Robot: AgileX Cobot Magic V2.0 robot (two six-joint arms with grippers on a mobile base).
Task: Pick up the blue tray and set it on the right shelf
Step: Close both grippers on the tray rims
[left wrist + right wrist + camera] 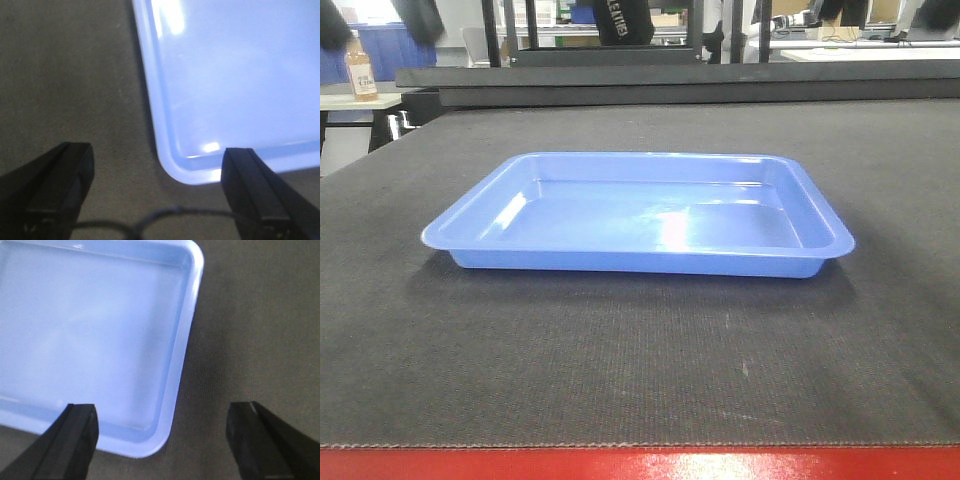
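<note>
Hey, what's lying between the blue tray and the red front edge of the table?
Only bare dark mat, shown in the front-facing view; the blue tray sits back from the red edge.

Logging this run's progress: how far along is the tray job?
Done: nothing; the blue tray lies flat on the dark mat. In hand: the left gripper and right gripper hover open, each over a tray corner, no grip yet. Left: grasp, lift, and place on the right shelf, which no view shows.
</note>
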